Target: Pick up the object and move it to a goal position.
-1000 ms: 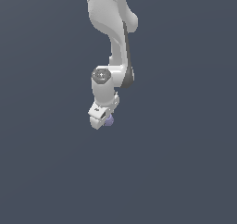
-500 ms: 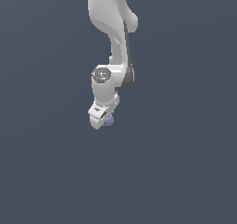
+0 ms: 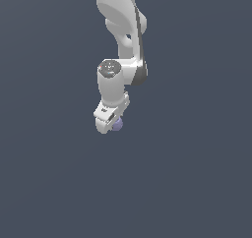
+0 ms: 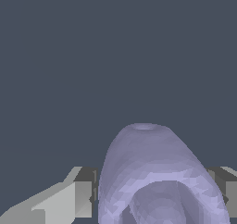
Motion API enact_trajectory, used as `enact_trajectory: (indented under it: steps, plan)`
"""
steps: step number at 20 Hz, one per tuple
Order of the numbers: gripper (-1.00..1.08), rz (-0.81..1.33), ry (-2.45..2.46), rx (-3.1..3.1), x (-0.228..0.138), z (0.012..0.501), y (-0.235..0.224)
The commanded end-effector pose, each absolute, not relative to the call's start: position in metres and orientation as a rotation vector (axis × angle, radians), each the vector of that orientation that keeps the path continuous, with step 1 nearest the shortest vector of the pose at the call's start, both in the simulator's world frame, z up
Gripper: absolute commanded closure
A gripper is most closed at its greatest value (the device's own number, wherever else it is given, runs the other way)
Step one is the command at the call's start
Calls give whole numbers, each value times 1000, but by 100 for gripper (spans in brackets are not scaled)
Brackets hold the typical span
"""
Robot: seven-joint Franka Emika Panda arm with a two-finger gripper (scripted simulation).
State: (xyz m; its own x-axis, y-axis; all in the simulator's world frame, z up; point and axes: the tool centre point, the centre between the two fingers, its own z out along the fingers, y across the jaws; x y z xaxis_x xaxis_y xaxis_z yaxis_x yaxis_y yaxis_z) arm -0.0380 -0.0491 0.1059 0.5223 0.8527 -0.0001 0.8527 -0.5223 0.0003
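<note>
Carry step: gripper [image 3: 112, 124] jaws clamped on object [image 4: 157, 181]. Next: steady transit to goal, marker unseen.

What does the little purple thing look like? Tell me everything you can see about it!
The purple lump is small, pale lilac and smooth, shaped like a rounded dome with a flat little cap at its far end and a curved hollow near the camera. It sits between the gripper's two grey-tipped fingers, one on each side, seemingly pinched. In the exterior view only a bit of it peeks out beside the white gripper.
</note>
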Motion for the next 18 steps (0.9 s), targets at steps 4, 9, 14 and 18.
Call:
enact_trajectory:
  steps: [4, 9, 14, 18]
  plan:
    - [108, 1, 1536, 2740, -26, 156, -38]
    - [108, 1, 1537, 2740, -14, 209, -26]
    - [108, 1, 1537, 2740, -1, 260, -15]
    - [108, 1, 1537, 2740, 10, 300, -7]
